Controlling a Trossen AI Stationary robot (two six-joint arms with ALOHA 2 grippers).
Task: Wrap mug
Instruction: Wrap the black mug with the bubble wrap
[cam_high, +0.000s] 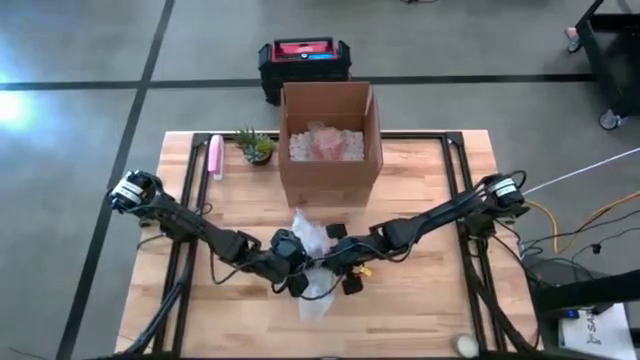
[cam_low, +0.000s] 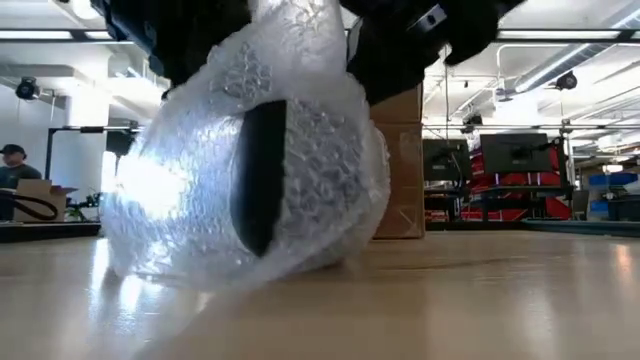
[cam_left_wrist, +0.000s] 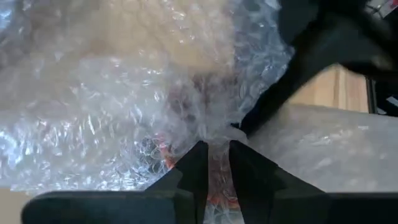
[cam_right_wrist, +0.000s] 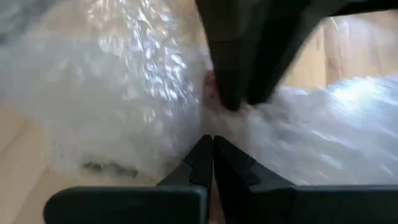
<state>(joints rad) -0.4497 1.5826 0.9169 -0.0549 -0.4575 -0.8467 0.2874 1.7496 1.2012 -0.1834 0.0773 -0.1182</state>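
Observation:
A bundle of clear bubble wrap lies at the table's middle, its lower part resting on the wood. The mug is hidden inside it; only a reddish patch and a dark upright shape show through the wrap. My left gripper comes at the bundle from the left and my right gripper from the right. Both are shut on the wrap, close to each other. A loose tail of wrap spreads toward the near edge. My left gripper pinches a gathered fold of the bubble wrap between its two fingers, which stand a narrow gap apart. The wrap bulges up beyond the fingertips. The bundle rests on the table. My right gripper has its fingers closed together at the wrap's surface, coming low from the table's right side. How many layers sit between the fingertips I cannot tell. The wrap spreads slack on both sides.
An open cardboard box holding wrapped items stands just beyond the bundle. A small potted plant and a pink object sit at the far left. A black and red case lies on the floor behind the table.

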